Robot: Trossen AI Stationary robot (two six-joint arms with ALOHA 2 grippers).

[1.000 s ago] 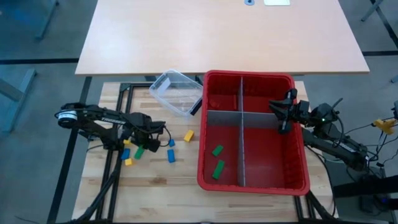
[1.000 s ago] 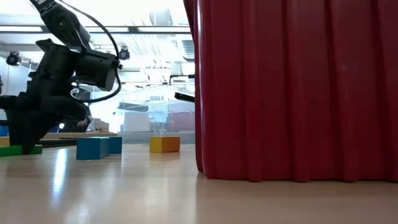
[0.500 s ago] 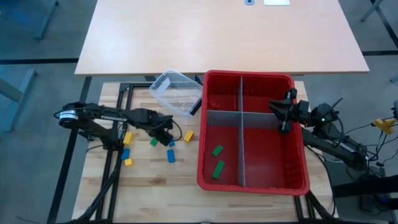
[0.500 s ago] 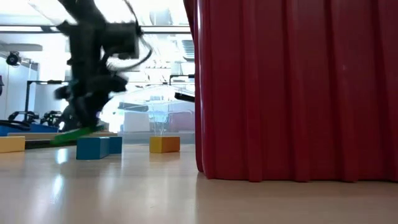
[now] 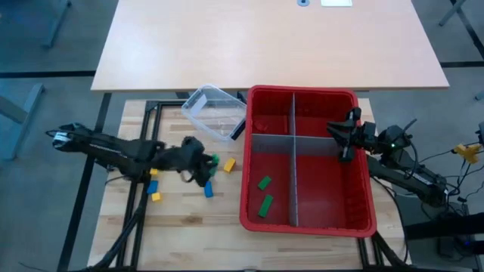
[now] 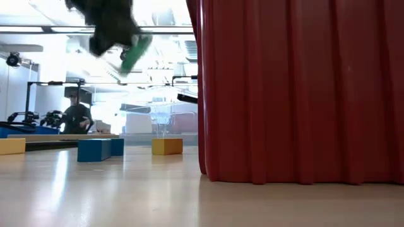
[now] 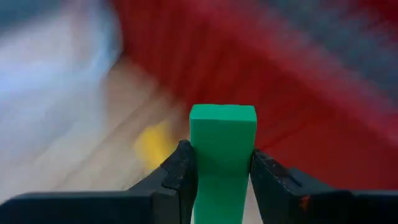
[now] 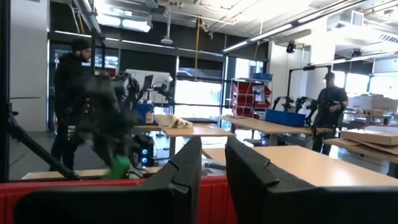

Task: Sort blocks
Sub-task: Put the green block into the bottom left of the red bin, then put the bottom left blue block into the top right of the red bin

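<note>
Green bar [image 7: 222,149] lengthwise between left hand [image 7: 221,180] fingers

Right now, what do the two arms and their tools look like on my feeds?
Both arms are dark and slender, built of jointed links. The left arm carries a white ring marking near its base and thin black cables looping along it; its tool has two flat black fingers. The right arm trails loose black cables and shows a small green light; its tool has two angular black fingers.

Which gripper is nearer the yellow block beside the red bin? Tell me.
Left. The left gripper, holding a green block, hangs just beside the yellow block; the right gripper sits across the red bin.
</note>
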